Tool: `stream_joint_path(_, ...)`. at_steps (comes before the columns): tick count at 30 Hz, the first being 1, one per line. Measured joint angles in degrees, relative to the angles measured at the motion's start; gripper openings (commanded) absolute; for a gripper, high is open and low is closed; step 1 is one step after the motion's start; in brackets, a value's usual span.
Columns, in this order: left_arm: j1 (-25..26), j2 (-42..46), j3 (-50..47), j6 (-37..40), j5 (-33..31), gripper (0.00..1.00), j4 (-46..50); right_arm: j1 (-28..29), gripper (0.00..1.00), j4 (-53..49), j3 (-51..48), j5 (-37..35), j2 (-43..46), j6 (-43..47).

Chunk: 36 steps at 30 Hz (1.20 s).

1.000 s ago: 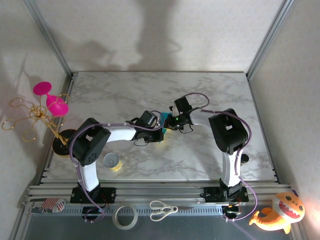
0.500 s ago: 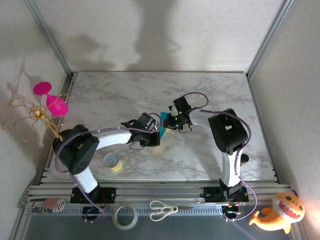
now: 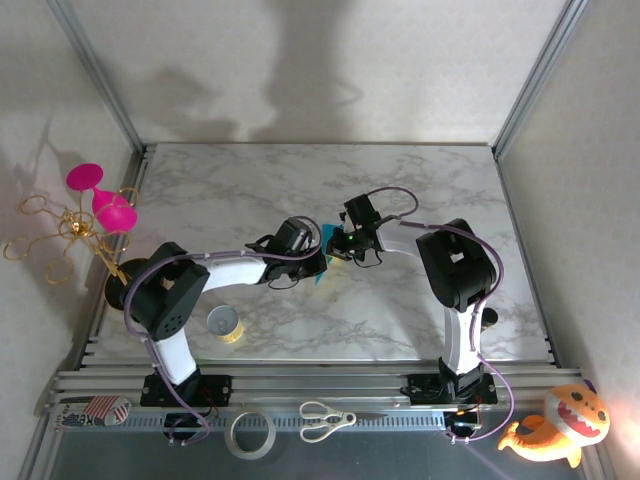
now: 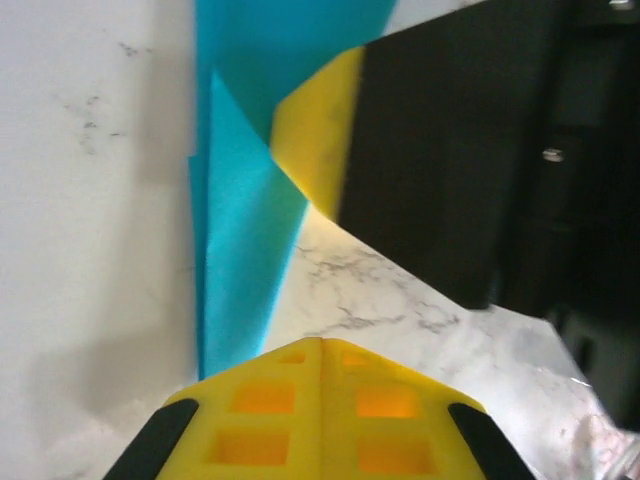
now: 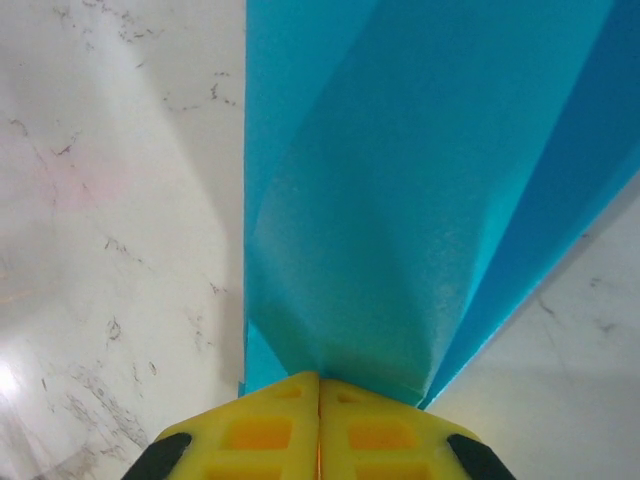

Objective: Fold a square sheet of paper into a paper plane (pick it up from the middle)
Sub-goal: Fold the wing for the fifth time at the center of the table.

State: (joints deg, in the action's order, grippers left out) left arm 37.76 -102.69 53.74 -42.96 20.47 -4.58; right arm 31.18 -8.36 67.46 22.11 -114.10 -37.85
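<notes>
Reaching inward from both sides, the two arms meet near the middle of the marble counter, each elbow bent outward and each wrist pointed at the other. The right pincer is clamped on the teal paper. Its wrist view shows the yellow pads pressed together on the sheet's near end, with folded, creased layers fanning away over the counter. The left pincer is closed too, pads meeting with no gap. In its wrist view a narrow folded point of the paper runs down just beside the pads on their left, and I cannot tell whether they touch it. That view also shows a yellow pad and the black body of the other pincer lying over the paper's far part. From above, the wrists and cables cover most of the paper, leaving teal slivers between them. A small yellow-sided open tin sits on the counter by the left arm's elbow. Off the counter are pink glasses on a gold stand, scissors, a white tape ring and an orange plush toy.
</notes>
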Motion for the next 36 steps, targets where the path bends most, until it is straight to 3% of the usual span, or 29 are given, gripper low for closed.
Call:
stream_joint_path(12, -0.35, -4.46, 1.33, -0.79, -2.69, 0.00, -0.98, -0.39, 0.11, 0.17, 0.00, 0.33, 0.72, -0.26)
stream_joint_path(20, -0.37, -4.61, 1.33, -0.17, -2.78, 0.00, -0.98, -3.82, 0.11, 1.07, 0.24, -1.57, 2.73, 5.03)
stream_joint_path(36, -0.42, -4.61, 1.33, 1.20, -2.51, 0.00, -0.94, -4.04, 0.10, -0.50, 6.32, -2.69, -3.56, 11.58)
